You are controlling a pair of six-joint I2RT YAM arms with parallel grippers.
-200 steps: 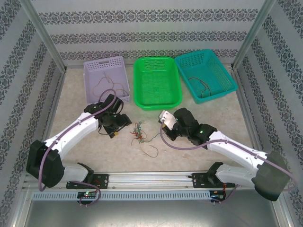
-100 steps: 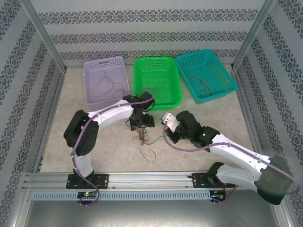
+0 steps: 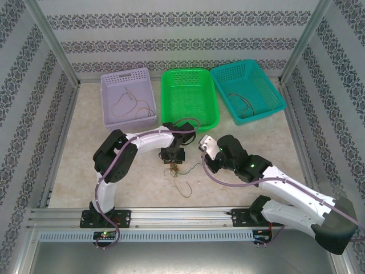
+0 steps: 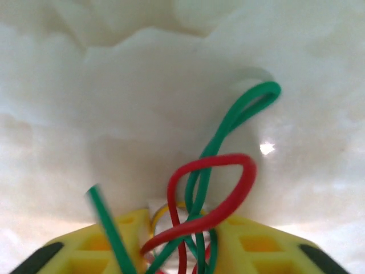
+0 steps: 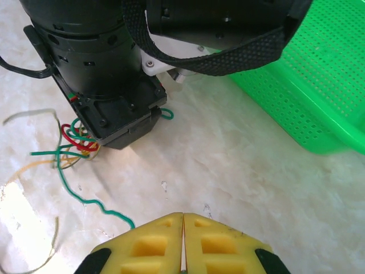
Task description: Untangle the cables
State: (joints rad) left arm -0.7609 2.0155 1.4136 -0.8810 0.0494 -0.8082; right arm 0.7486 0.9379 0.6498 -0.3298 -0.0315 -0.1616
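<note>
Item: my left pincer [image 4: 177, 240] closing on the cables [image 4: 211, 194], red and green strands.
Right pincer [image 5: 183, 242] shut, holding a green strand; next, lift a strand free.

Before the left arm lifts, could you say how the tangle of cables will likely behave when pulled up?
The cables look thin and loopy, so probably floppy and light. Red and green strands interlock between the left gripper fingers, so several may rise together.
</note>
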